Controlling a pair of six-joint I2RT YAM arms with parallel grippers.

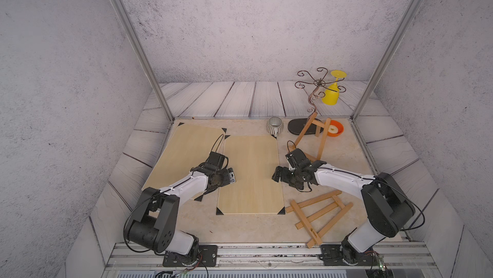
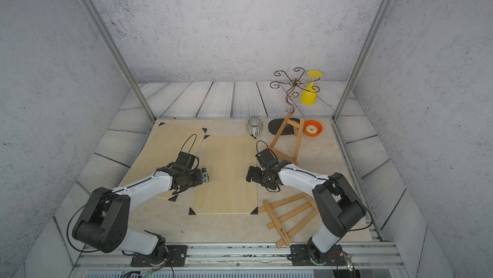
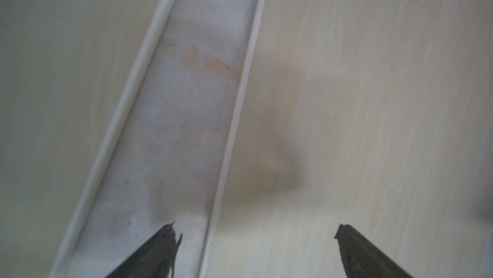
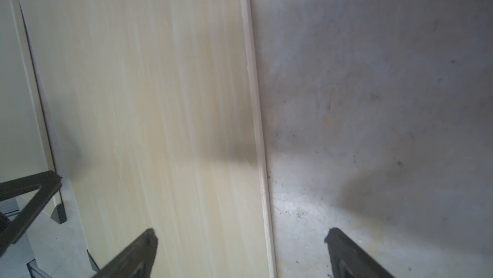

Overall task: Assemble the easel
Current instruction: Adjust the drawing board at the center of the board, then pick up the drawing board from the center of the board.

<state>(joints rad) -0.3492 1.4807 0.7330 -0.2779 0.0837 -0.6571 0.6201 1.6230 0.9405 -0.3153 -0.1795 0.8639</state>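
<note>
On the left a pale board (image 1: 184,154) lies askew. The left gripper (image 3: 254,227) hangs over the gap between it and a second board (image 1: 250,175) in the middle, jaws spread wide, holding nothing. Over that middle board's right edge hangs the right gripper (image 4: 240,232), also wide open and empty. Further right, the easel's ladder-like front frame (image 1: 317,212) lies flat near the right arm's base. Its smaller leg frame (image 1: 305,129) sits further back, between a striped mug (image 1: 274,125) and an orange bowl (image 1: 341,129).
</note>
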